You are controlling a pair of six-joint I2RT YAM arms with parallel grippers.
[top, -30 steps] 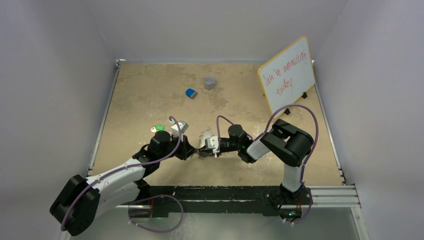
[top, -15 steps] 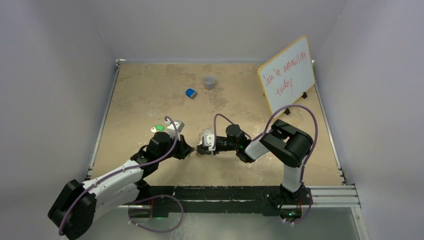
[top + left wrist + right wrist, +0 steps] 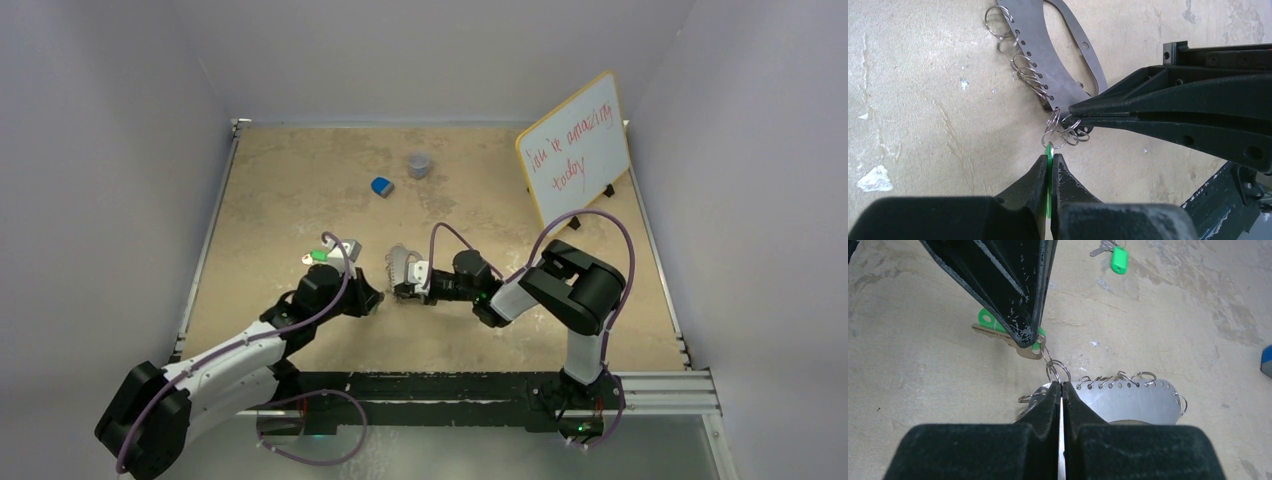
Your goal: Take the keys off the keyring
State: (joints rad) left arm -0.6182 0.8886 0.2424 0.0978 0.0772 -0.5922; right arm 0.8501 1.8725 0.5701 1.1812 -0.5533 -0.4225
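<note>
We see the left gripper (image 3: 1050,159) pinched nearly closed on the green head of a key (image 3: 986,320). In its own wrist view only a thin green sliver shows between its fingertips. A small wire ring (image 3: 1058,371) links this key to the keyring (image 3: 1128,399), a flat grey metal plate, crescent-shaped, with a row of holes along its edge and several more wire rings threaded through them. The right gripper (image 3: 1062,388) is closed tight on the plate's edge, just where the linking ring hangs. The two grippers meet almost tip to tip; in the right wrist view the left one sits at 12 o'clock of the right one.

From above, the pair is near the middle of the table (image 3: 290,190), with the plate at 12 o'clock of the fingertips. A second key (image 3: 1118,260), also green-headed, lies on the table apart from the keyring, at about 10 o'clock of the left gripper. A blue lump (image 3: 381,186) and a grey cup (image 3: 419,164) stand well apart at 12 o'clock, and a whiteboard (image 3: 575,150) leans at 2 o'clock.
</note>
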